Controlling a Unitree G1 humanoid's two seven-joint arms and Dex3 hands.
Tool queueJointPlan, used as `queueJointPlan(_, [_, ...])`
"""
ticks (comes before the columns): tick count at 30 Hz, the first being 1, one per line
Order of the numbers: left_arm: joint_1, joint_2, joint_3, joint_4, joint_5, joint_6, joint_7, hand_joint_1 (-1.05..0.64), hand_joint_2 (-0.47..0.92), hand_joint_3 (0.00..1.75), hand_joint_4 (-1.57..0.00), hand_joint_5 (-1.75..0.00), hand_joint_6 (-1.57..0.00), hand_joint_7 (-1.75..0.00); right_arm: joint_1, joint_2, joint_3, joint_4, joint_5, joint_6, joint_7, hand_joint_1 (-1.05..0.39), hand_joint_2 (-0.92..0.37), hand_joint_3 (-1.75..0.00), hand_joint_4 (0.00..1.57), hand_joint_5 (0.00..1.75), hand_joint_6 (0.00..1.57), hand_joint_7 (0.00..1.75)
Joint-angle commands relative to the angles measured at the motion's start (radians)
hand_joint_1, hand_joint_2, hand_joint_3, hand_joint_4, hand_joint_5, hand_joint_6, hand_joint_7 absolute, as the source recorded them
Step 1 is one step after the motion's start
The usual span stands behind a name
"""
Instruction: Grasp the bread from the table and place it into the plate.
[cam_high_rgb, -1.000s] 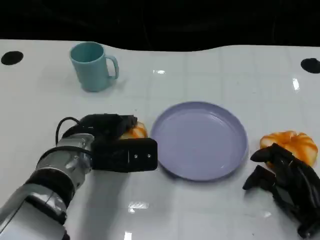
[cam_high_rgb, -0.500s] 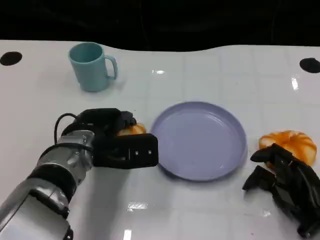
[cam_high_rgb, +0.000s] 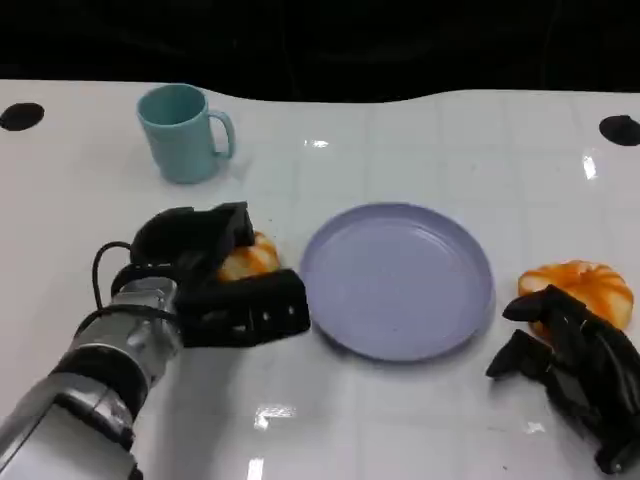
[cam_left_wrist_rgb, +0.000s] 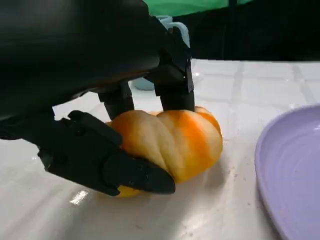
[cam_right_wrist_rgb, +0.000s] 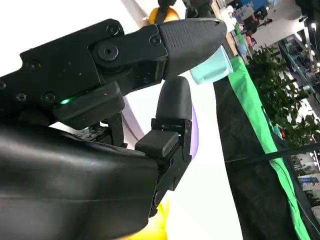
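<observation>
1. Left hand (cam_high_rgb: 215, 275) is wrapped on the bread (cam_high_rgb: 248, 258): in the left wrist view, fingers (cam_left_wrist_rgb: 172, 82) press down on top of the bun (cam_left_wrist_rgb: 170, 142) and the thumb clamps its near side. That's a grip, as far as I can judge.
2. The bread looks to be resting on the tabletop (cam_high_rgb: 400, 420), or barely off it; I can't tell which. It sits just left of the plate (cam_high_rgb: 398, 280), close to the rim but outside it.
3. The plate has nothing on it, so the placing isn't done.
4. Right hand (cam_high_rgb: 575, 375) rests at the lower right, fingers curled in, gripping nothing, right beside a second bread roll (cam_high_rgb: 580, 288) that lies untouched.
5. Left to do: lift, carry across the rim, let go over the plate.
6. The teal mug (cam_high_rgb: 183, 132) stands well back, out of the way.
</observation>
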Motion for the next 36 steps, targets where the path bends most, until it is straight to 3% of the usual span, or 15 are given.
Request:
queueJointPlan(1, [-0.010,0.008,0.064,-0.041,-0.069,-0.031,0.002,-0.24,0.80,0.76,-0.82,-1.75,-0.57,-1.75,0.008,-0.018,-0.001,0.025,-0.002,0.003,0.002,-0.55,-0.92,-0.20,0.66,1.54,0.62,1.20])
queueJointPlan(6, [-0.020,-0.014,0.105,-0.088,-0.108,-0.047,0.028,-0.18,0.60,1.06,-0.85,-1.75,-0.63,-1.75,0.000,-0.021,0.000,0.052,-0.007,-0.036,0.015,-0.53,-0.92,-0.25,0.67,1.56,0.62,1.24])
queueJointPlan(12, [-0.036,-0.049,0.082,-0.127,-0.081,-0.129,0.115,-0.13,0.51,1.18,-0.89,-1.75,-0.67,-1.75,-0.007,-0.025,-0.001,0.082,-0.008,-0.066,0.031,-0.54,-0.92,-0.26,0.68,1.56,0.61,1.23])
queueJointPlan(17, [-0.047,-0.059,0.048,-0.139,-0.046,-0.201,0.124,-0.13,0.53,1.13,-0.88,-1.75,-0.65,-1.75,-0.008,-0.027,0.008,0.094,-0.030,-0.108,0.013,-0.54,-0.92,-0.28,0.69,1.56,0.62,1.22])
queueJointPlan(21, [-0.064,-0.077,0.034,-0.142,-0.055,-0.269,0.040,-0.13,0.45,1.26,-0.91,-1.75,-0.70,-1.75,-0.015,-0.028,0.003,0.100,-0.014,-0.083,0.028,-0.53,-0.92,-0.27,0.68,1.56,0.62,1.23])
queueJointPlan(25, [-0.076,-0.109,0.015,-0.122,-0.046,-0.296,0.014,-0.11,0.42,1.27,-0.95,-1.75,-0.76,-1.75,-0.012,-0.028,0.004,0.090,-0.015,-0.079,0.026,-0.52,-0.92,-0.28,0.67,1.57,0.62,1.25])
queueJointPlan(36, [-0.124,-0.171,-0.034,-0.058,-0.009,-0.239,-0.038,-0.21,0.47,1.29,-0.95,-1.75,-0.73,-1.75,-0.007,-0.025,0.006,0.089,-0.017,-0.090,0.026,-0.53,-0.92,-0.27,0.68,1.59,0.62,1.26])
